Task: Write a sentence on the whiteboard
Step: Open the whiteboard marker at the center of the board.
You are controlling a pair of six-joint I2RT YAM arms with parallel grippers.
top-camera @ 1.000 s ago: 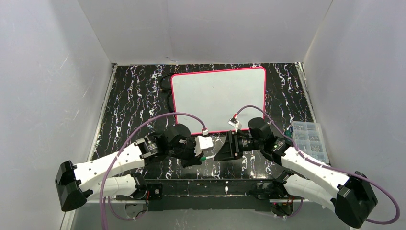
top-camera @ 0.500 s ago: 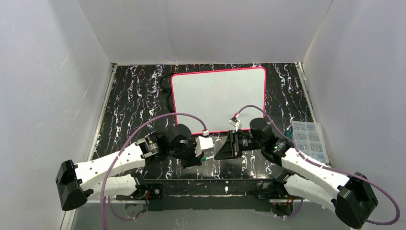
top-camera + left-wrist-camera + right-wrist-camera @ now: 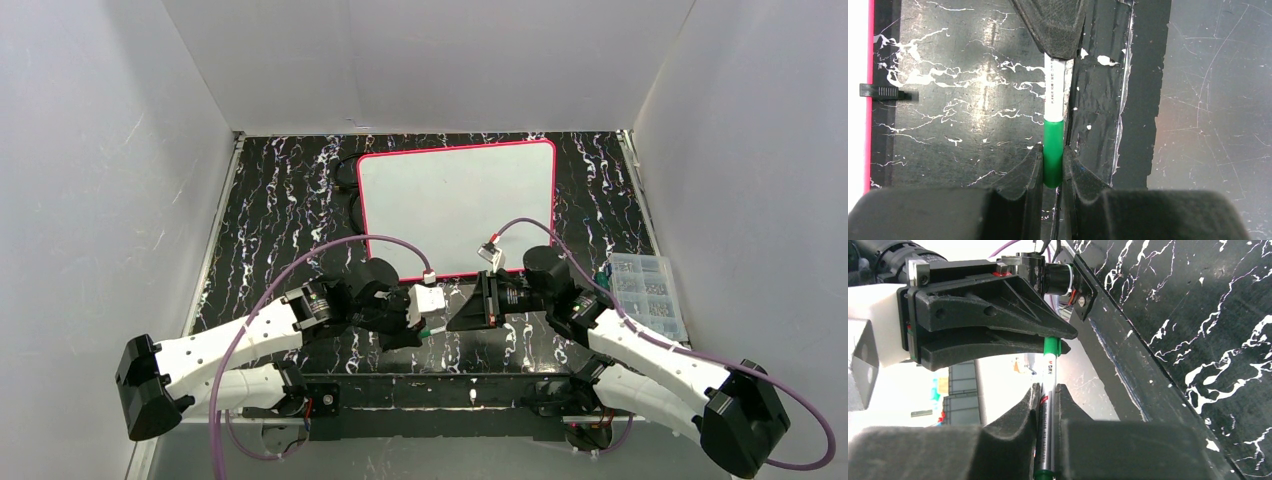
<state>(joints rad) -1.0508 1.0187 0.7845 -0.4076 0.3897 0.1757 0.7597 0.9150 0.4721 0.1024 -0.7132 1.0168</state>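
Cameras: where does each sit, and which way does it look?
Top external: above, behind the arms, looking down on whiteboard and arms.
Left wrist: rides that arm, facing along the left fingers, shut on the marker's green cap.
Right wrist: rides that arm, facing along the right fingers, shut on its barrel.
Both wrists share the marker.

- The left gripper (image 3: 1053,159) is pinching the green end (image 3: 1053,142) of a marker (image 3: 1055,90).
- The right gripper (image 3: 1054,46) is clamping its white barrel.
- The whiteboard (image 3: 857,130) is showing its pink rim at left, a black clip (image 3: 879,91) jutting onto the marbled table (image 3: 963,75).
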